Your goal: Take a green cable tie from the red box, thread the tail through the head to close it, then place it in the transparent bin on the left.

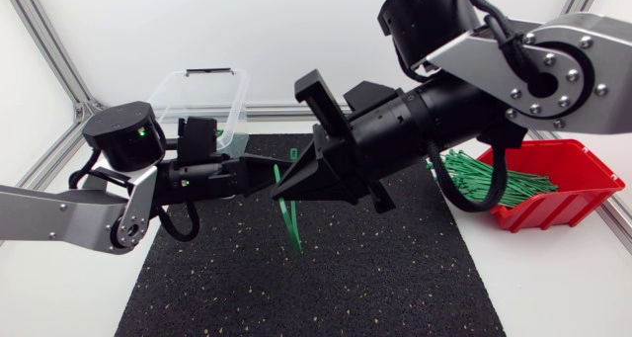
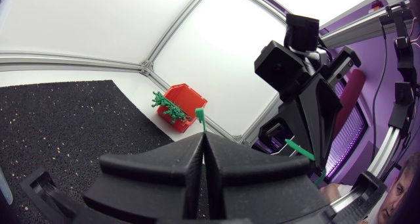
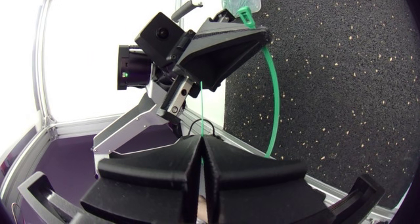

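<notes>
above the black mat (image 1: 247, 278), the left gripper (image 1: 265, 169) and right gripper (image 1: 286, 184) meet tip to tip, each clamped tight on the green cable tie (image 1: 294, 233), which hangs bowed beneath them.

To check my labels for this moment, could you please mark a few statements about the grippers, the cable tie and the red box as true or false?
1. The left gripper and the right gripper are both shut on one green cable tie. True.
2. That cable tie lies flat on the black mat. False: it is held above the mat, bent in an arc between the two grippers.
3. The red box is empty. False: it holds a pile of green cable ties.
4. The red box stands off the mat, on the right arm's side of the table. True.
</notes>
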Robot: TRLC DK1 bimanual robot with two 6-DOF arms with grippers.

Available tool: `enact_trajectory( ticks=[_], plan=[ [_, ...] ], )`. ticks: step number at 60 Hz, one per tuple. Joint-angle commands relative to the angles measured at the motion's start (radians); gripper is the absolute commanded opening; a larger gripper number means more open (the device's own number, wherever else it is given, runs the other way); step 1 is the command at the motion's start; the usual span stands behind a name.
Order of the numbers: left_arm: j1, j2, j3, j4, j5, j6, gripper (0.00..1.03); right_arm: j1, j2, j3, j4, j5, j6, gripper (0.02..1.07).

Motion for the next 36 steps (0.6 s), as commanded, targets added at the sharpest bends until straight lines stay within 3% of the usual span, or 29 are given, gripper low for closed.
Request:
enact_trajectory(
  ticks=[1,36],
  plan=[
    [0.011,0.000,-0.002,0.019,0.000,-0.021,0.03,-0.013,0.009,-0.034,0.022,-0.009,0.051,0.07],
    [0.011,-0.119,-0.079,0.019,-0.017,0.045,0.03,-0.064,-0.045,-0.101,0.124,-0.058,0.080,0.07]
  ],
)
